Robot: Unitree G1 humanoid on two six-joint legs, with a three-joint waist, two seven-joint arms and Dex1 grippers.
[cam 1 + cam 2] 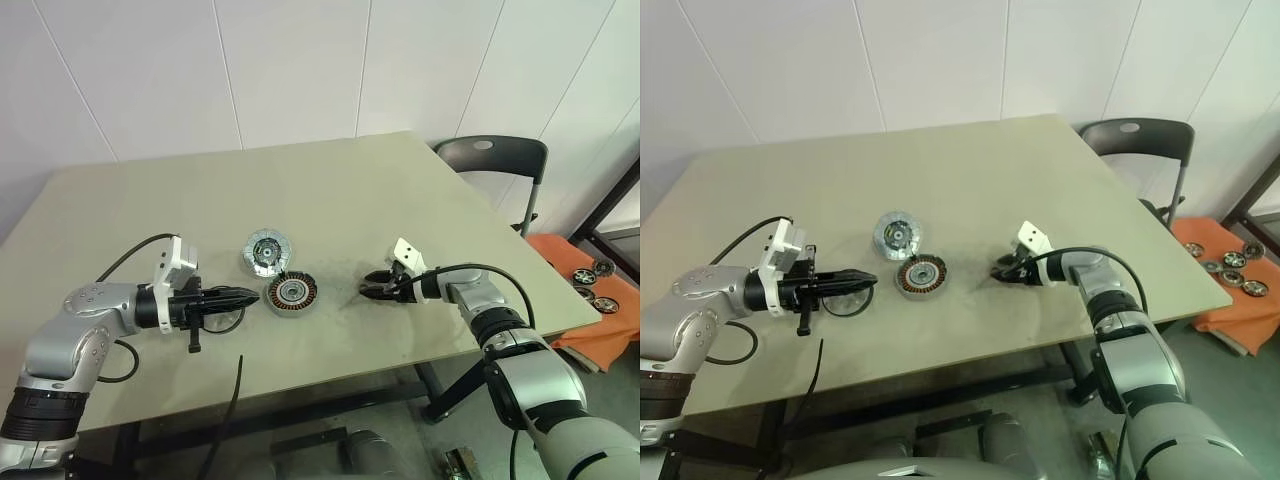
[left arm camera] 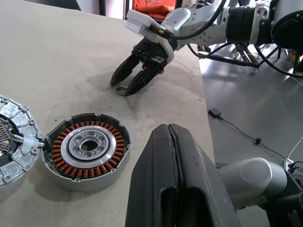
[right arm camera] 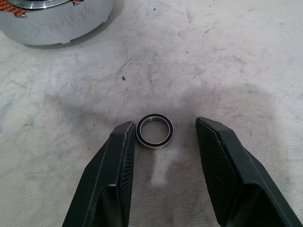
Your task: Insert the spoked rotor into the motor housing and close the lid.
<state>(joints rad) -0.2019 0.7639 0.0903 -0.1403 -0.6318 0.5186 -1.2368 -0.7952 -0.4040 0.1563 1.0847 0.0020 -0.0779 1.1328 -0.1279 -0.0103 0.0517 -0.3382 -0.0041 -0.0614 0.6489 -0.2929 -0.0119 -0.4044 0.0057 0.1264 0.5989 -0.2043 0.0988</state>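
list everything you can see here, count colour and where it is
motor housing: 1, copper windings, silver centre, on table between the end effectors
disc: 1, silver-grey, touching the housing's far side
small ring: 1, black with silver inner edge, on table between right end effector's fingers
table: 1, beige
chair: 1, dark grey, at table's far right corner
round parts: several, dark, on orange surface at right
left end effector: 1, black, shut, pointing at housing
right end effector: 1, black, open around the ring

Soft, even light leaves faint shadows on the table (image 1: 400, 190). Views are sharp. The motor housing (image 2: 86, 150) shows mild glare.
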